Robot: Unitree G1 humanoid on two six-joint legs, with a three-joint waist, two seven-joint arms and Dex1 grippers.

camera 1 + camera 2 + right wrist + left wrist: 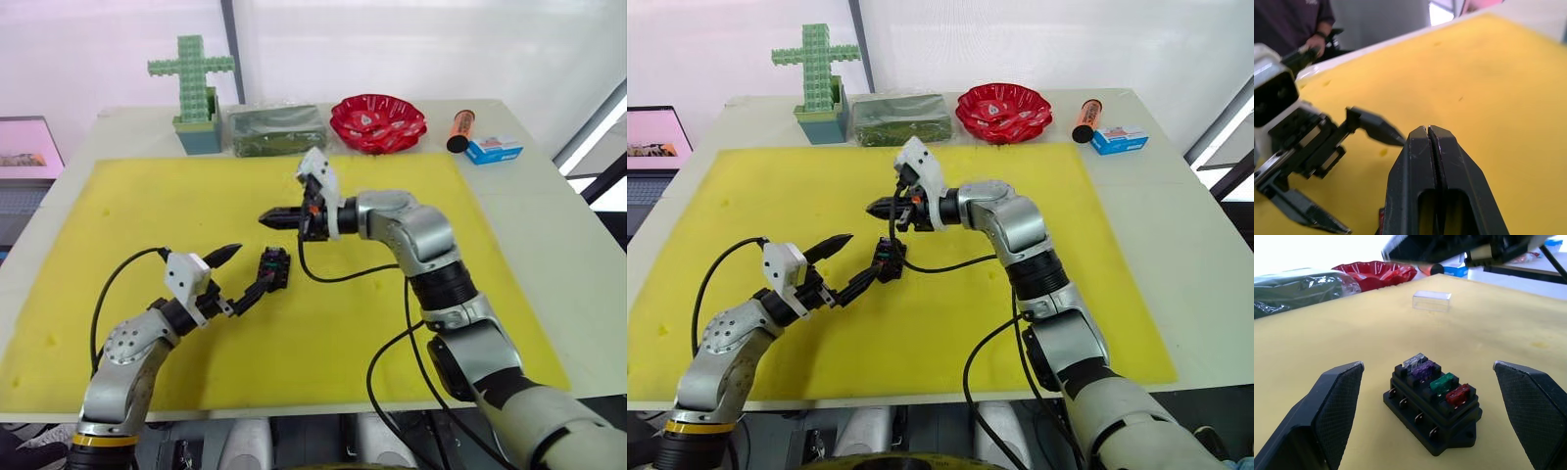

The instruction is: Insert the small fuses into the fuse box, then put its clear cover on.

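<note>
Fuse box sits on the yellow mat, near the middle, and all four small fuses look seated in its top: pale grey, purple, green and red, in a row. So the cover looks like the job in hand now. The left gripper is spread wide, one black finger on either side of the box without touching it, the box square between them; in the head view one fingertip sits close against the box's near end. The right gripper hovers above the mat just beyond the box, fingers pressed tight together with nothing visible between them. And there's the clear cover, lying flat on the mat well beyond the box as the left wrist camera sees it, toward the red bowl and the back edge, long side turned broadside to that camera. That's the relation that counts: the cover lies farther up the mat than either gripper, and the right gripper, hanging above the ground between box and cover, looks the nearer. My guess is the right arm would need to open and go for it while the left steadies the box.
</note>
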